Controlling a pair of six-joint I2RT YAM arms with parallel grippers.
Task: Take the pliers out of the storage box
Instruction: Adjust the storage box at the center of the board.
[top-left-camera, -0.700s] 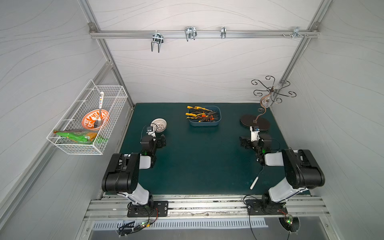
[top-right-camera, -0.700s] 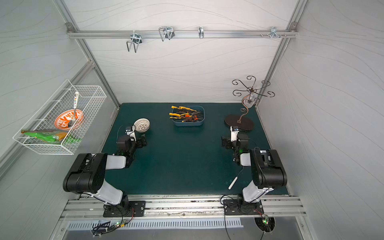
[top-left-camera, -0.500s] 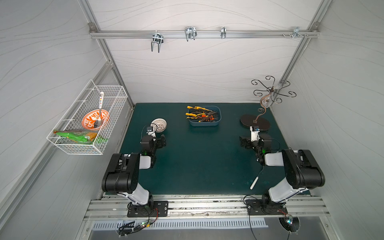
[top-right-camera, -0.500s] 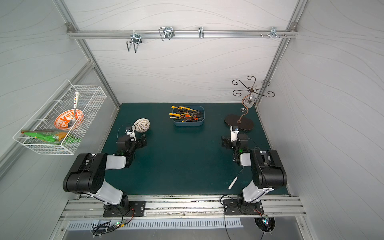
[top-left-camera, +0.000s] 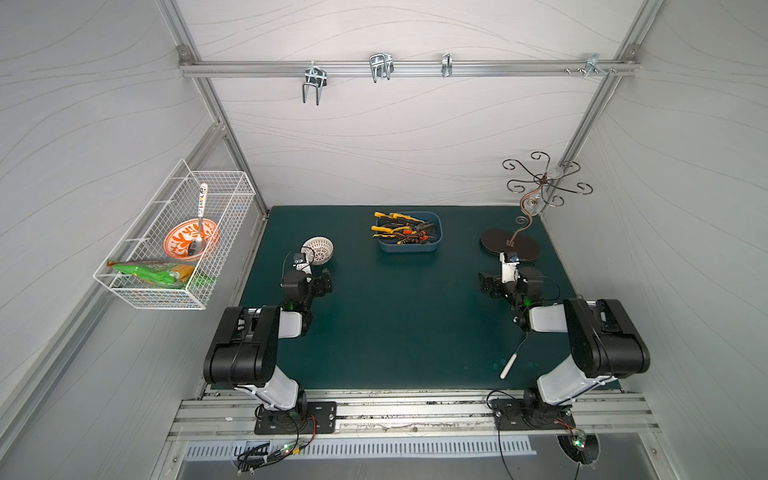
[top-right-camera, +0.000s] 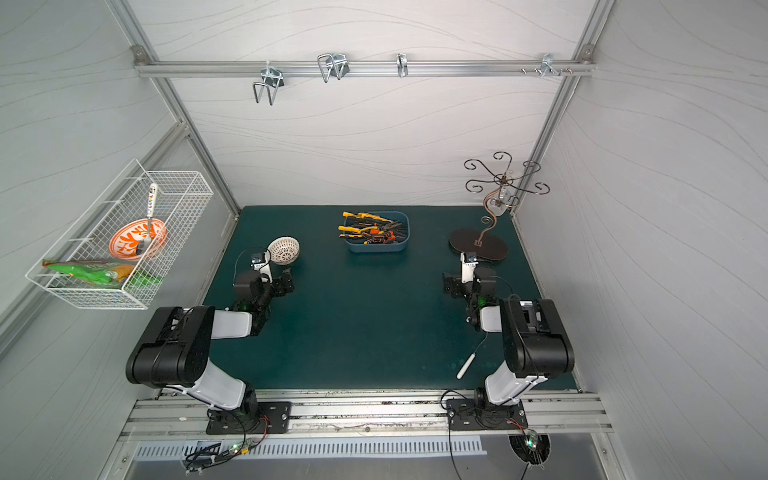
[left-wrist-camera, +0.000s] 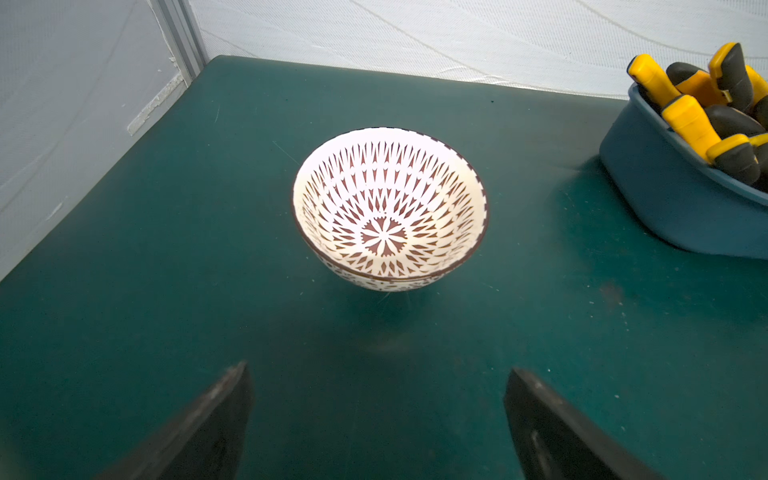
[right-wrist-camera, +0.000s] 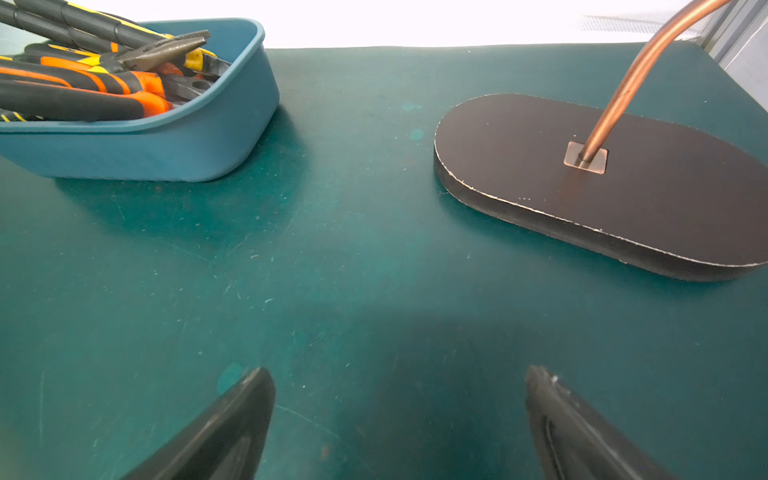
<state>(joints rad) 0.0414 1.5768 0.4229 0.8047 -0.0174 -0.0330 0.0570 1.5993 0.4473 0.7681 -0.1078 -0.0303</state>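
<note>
The slate-blue storage box (top-left-camera: 409, 248) (top-right-camera: 376, 248) sits at the back middle of the green mat. The pliers (top-left-camera: 401, 230) (top-right-camera: 368, 232) lie piled inside it, yellow and orange-and-black handles sticking up. The left wrist view catches one end of the box (left-wrist-camera: 665, 195) with yellow pliers handles (left-wrist-camera: 698, 108). The right wrist view shows the other end of the box (right-wrist-camera: 166, 149) and dark pliers jaws (right-wrist-camera: 166, 50). My left gripper (top-left-camera: 313, 276) (left-wrist-camera: 378, 370) is open and empty, low over the mat, well short of the box. My right gripper (top-left-camera: 509, 277) (right-wrist-camera: 399, 370) is likewise open and empty.
A white patterned bowl (top-left-camera: 318, 250) (left-wrist-camera: 390, 208) stands just ahead of the left gripper. A dark oval stand base (top-left-camera: 510, 245) (right-wrist-camera: 602, 183) with a copper stem stands ahead of the right gripper. A white-handled hook tool (top-left-camera: 509, 365) lies near the front right. A wire basket (top-left-camera: 174, 241) hangs on the left wall.
</note>
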